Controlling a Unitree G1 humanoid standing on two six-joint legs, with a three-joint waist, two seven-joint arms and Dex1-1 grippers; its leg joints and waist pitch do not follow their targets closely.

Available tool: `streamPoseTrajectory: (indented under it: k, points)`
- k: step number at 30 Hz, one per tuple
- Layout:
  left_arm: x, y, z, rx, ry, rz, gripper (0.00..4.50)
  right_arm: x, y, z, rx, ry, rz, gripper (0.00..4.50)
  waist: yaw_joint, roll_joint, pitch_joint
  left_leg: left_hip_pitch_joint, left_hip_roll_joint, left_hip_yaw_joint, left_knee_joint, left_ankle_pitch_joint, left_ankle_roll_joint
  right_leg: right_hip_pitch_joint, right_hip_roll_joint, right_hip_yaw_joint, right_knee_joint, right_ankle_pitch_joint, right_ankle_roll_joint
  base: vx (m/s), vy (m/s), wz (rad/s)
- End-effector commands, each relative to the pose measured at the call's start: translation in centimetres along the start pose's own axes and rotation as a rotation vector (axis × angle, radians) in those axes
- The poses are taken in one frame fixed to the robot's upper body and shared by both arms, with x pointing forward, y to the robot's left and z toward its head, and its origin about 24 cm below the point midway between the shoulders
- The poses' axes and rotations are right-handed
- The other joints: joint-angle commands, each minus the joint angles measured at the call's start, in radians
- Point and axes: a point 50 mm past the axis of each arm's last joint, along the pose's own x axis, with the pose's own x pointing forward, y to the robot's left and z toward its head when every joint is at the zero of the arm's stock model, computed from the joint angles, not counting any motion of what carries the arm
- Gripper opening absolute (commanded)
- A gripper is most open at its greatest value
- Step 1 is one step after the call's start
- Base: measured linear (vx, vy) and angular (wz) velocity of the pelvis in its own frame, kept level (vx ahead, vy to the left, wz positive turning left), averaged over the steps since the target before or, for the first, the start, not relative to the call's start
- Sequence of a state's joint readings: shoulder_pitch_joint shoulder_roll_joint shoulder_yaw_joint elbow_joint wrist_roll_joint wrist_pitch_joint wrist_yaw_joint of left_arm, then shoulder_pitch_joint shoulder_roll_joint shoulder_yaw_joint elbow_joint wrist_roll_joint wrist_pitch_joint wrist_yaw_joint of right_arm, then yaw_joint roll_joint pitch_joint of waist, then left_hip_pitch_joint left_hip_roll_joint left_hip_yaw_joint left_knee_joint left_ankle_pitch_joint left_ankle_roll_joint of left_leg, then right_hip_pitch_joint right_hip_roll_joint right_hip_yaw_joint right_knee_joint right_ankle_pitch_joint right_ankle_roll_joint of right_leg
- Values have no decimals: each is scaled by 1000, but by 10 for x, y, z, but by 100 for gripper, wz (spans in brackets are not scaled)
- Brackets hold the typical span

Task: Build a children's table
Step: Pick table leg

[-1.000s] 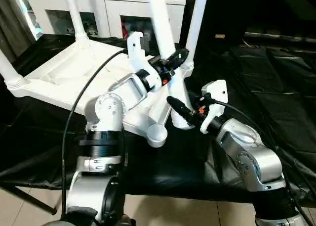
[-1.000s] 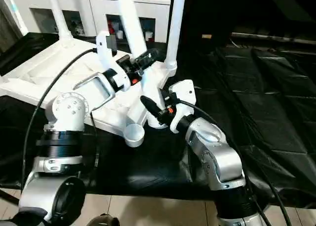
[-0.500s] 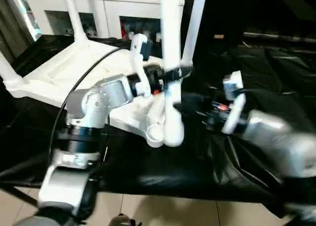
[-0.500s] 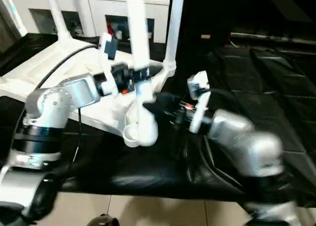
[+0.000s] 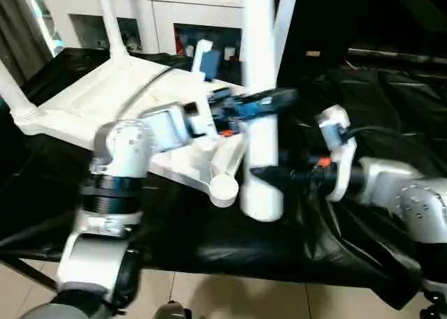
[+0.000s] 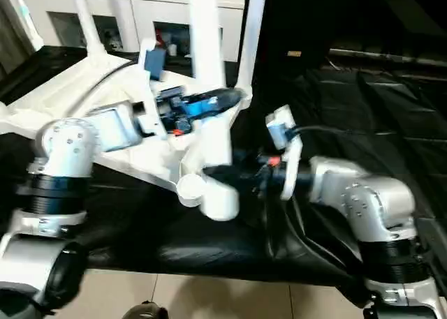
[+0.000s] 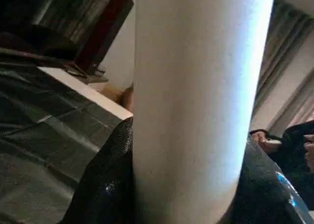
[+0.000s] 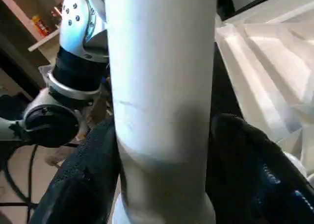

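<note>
The white tabletop (image 5: 105, 102) lies upside down on the black cloth, ribbed underside up. Three white legs stand in its corner sockets, at the left (image 5: 10, 88), the back (image 5: 108, 22) and the back right (image 5: 286, 15). The near corner socket (image 5: 225, 189) is open and holds nothing. The fourth leg (image 5: 258, 88) stands upright just right of that socket, its flared end (image 5: 262, 202) low over the cloth. My left gripper (image 5: 269, 99) is shut on its middle, black fingers (image 7: 103, 185) on both sides. My right gripper (image 5: 271, 172) is shut on it lower down, fingers (image 8: 255, 180) around the tube (image 8: 162, 87).
A white cabinet with glass doors (image 5: 160, 19) stands behind the work. Black cloth (image 5: 377, 109) covers the work surface, rumpled at the right. The surface's front edge runs above pale floor tiles (image 5: 230, 298).
My left gripper has carried the fourth leg forward and to the right, from behind the near socket to beside it. My right arm has swung out to the right.
</note>
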State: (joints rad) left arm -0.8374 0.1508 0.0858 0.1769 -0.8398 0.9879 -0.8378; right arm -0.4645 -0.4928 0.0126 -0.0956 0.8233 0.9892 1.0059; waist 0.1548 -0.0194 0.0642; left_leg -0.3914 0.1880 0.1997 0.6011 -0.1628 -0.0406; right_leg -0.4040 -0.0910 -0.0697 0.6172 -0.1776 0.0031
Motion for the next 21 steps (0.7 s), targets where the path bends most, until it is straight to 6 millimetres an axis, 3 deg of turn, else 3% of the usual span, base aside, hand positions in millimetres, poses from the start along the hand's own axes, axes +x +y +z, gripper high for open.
streamPoseTrajectory:
  k: [1, 7, 8, 14, 17, 21]
  points:
    - [4, -10, 10, 23, -16, -64, 188, 2, 0, 0, 17, 20, 4, 250, 2, -15, -79, 23, 40, -22, -66, -150, -16, 50, -63, 43, -67, -208, -181, 0, 0, 0]
    - [3, -9, 9, 19, -15, -63, 188, 3, -1, 3, 17, -2, 2, 201, 3, -13, -80, 24, 39, -21, -66, -147, -22, 50, -62, 43, -67, -194, -179, 0, 0, 0]
    - [2, -9, 9, 19, -16, -63, 188, 3, -1, 4, 14, -4, -5, 198, 5, -9, -80, 25, 39, -22, -66, -150, -24, 49, -62, 43, -67, -195, -180, 0, 0, 0]
    - [3, -1, 8, 23, -46, 28, 188, 4, -5, 2, 3, -41, -65, 194, 9, -13, -81, 23, 40, -22, -66, -148, -29, 50, -63, 43, -65, -178, -184, 0, 0, 0]
    - [2, 0, 10, 19, -74, 61, 258, 7, -8, 1, -17, -56, -117, 193, 12, -8, -82, 25, 40, -23, -66, -149, -34, 49, -63, 43, -64, -169, -185, 0, 0, 0]
    - [1, 13, 10, 62, -89, 269, 265, 10, -9, 1, -40, -81, -162, 193, 12, -11, -82, 25, 42, -25, -68, -162, -46, 50, -62, 43, -66, -177, -168, 0, 0, 0]
